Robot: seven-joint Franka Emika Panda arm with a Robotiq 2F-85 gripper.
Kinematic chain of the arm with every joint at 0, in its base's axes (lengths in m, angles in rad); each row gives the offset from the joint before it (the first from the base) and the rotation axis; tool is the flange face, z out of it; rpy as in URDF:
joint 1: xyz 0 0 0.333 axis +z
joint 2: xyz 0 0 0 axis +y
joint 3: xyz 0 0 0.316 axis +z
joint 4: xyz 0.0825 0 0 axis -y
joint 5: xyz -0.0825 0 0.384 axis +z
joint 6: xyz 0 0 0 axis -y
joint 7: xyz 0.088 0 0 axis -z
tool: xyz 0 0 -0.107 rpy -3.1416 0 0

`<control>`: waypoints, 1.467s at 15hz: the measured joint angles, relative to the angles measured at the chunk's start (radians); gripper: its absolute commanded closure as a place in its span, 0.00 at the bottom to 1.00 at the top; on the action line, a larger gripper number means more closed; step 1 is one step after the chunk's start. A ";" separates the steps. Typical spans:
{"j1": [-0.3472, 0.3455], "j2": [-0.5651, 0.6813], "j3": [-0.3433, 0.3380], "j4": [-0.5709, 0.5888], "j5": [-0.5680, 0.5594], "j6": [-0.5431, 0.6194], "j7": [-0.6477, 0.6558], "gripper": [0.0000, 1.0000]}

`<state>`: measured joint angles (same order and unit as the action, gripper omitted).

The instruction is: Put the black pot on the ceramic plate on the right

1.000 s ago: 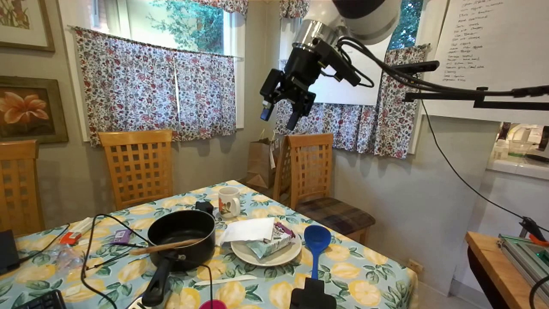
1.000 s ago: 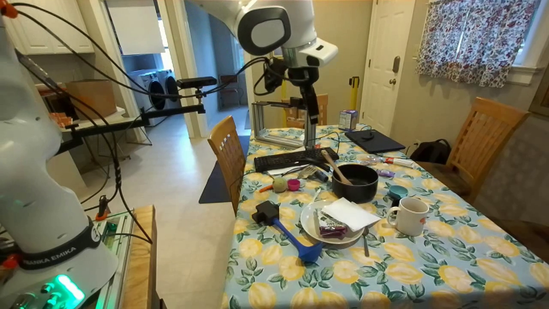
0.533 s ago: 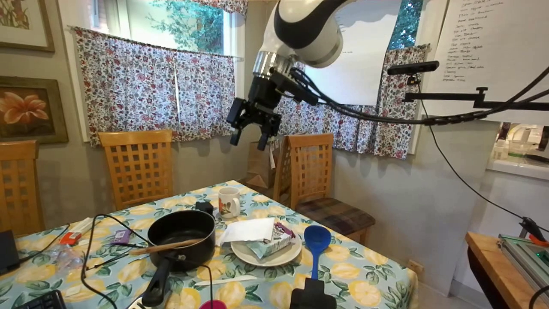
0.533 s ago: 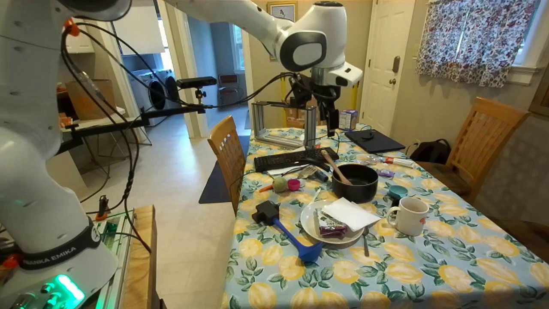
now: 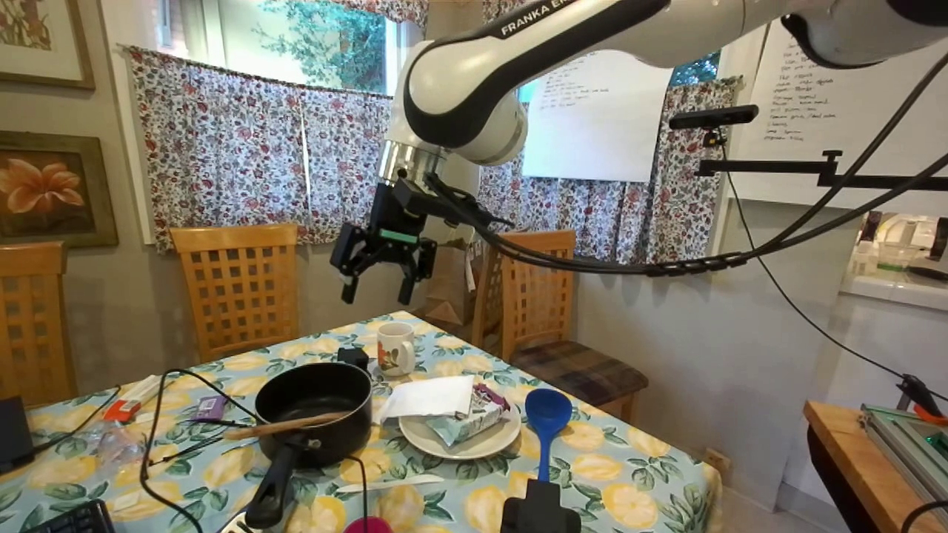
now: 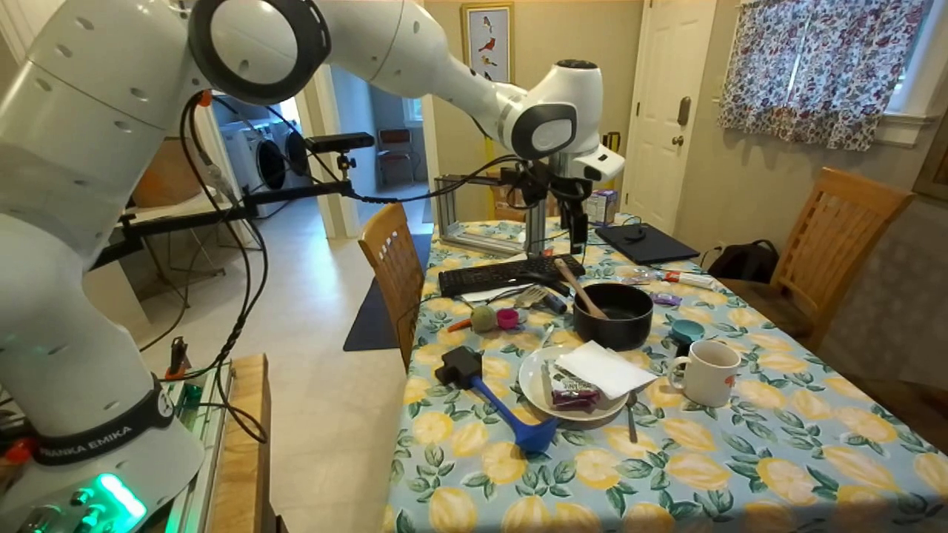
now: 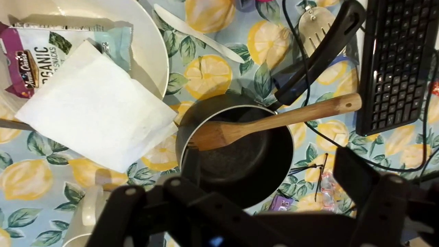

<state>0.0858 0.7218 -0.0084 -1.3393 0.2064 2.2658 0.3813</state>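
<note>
Pincer [image 5: 377, 295] has come down and across over the past second; in both exterior views it hangs lower, still well above the lemon-print tabletop [image 6: 740, 463], jaws spread, nothing between them. Deep round black pot [image 6: 623, 326] with a long black handle [image 7: 322, 51]: not shifted, upright on the tabletop, pale-brown wooden spatula [image 7: 274, 121] leaning inside and out over its rim. Wrist view shows the pot beneath the fingers [image 7: 355, 173]; with the reach narrowing, I take this for the approach, grasp yet to be made. Round off-white ceramic plate [image 6: 533, 379], just beside the pot, unchanged too, bearing a purple-and-white snack packet [image 7: 25, 68] and a square of white paper [image 7: 97, 106]. Likely trouble: a pot set there would sit tilted on those, and the loose spatula might slide as it lifts.
</note>
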 measured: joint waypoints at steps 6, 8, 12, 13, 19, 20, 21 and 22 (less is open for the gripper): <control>-0.001 0.027 -0.002 0.018 0.026 0.018 0.115 0.00; 0.000 0.073 0.004 0.053 0.060 0.034 0.193 0.00; 0.001 0.200 0.022 0.181 0.116 0.077 0.343 0.00; 0.001 0.236 0.025 0.224 0.122 0.085 0.384 0.00; 0.004 0.415 0.045 0.428 0.131 0.095 0.570 0.00; 0.004 0.424 0.045 0.439 0.131 0.095 0.573 0.00; 0.004 0.426 0.045 0.445 0.132 0.095 0.574 0.00; 0.004 0.425 0.045 0.446 0.130 0.095 0.574 0.00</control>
<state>0.0897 1.1470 0.0366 -0.8934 0.3367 2.3606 0.9554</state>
